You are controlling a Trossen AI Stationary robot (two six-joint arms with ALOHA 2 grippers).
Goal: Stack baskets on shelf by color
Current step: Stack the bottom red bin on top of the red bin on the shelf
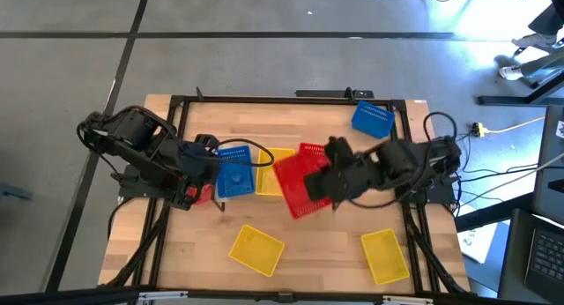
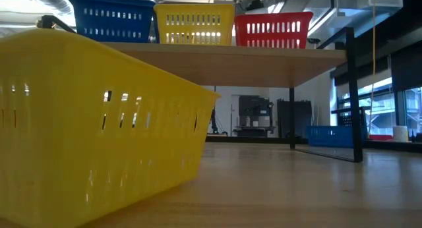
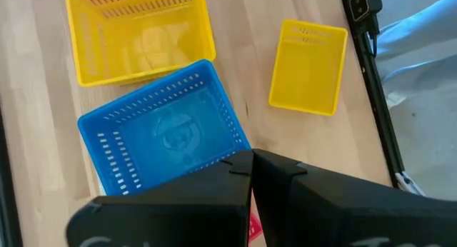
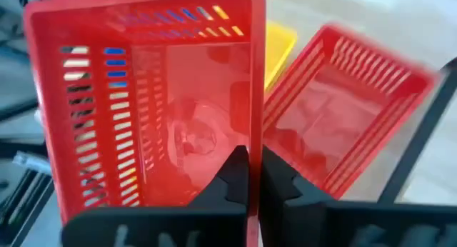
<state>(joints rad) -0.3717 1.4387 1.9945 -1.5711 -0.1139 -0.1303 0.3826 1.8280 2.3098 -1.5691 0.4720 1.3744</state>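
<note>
1. The wooden tabletop point(image 1: 308, 252) sat in its black frame on a grey floor, with cables trailing off to the right side.
2. On the shelf point(image 2: 264, 57), seen from table height, three baskets stood in a row: a blue basket point(image 2: 112, 20), a yellow basket point(image 2: 194, 24) and a red basket point(image 2: 273, 29).
3. The left gripper point(image 3: 251, 165) was shut and empty, above a blue basket point(image 1: 234, 171) near the table's middle left.
4. The right gripper point(image 4: 253, 165) was clamped on the wall of a red basket point(image 1: 301, 186), which hung tilted beside another red basket point(image 4: 343, 125).
5. A yellow basket point(image 1: 256, 249) lay open side up near the front edge, left of centre, looming large before the low camera.
6. A second yellow basket point(image 1: 385, 256) lay near the front right.
7. Another blue basket point(image 1: 372, 119) rested tilted at the far right corner.
8. A patch of red point(image 1: 203, 194) showed under the left arm; I could not tell what it was.
</note>
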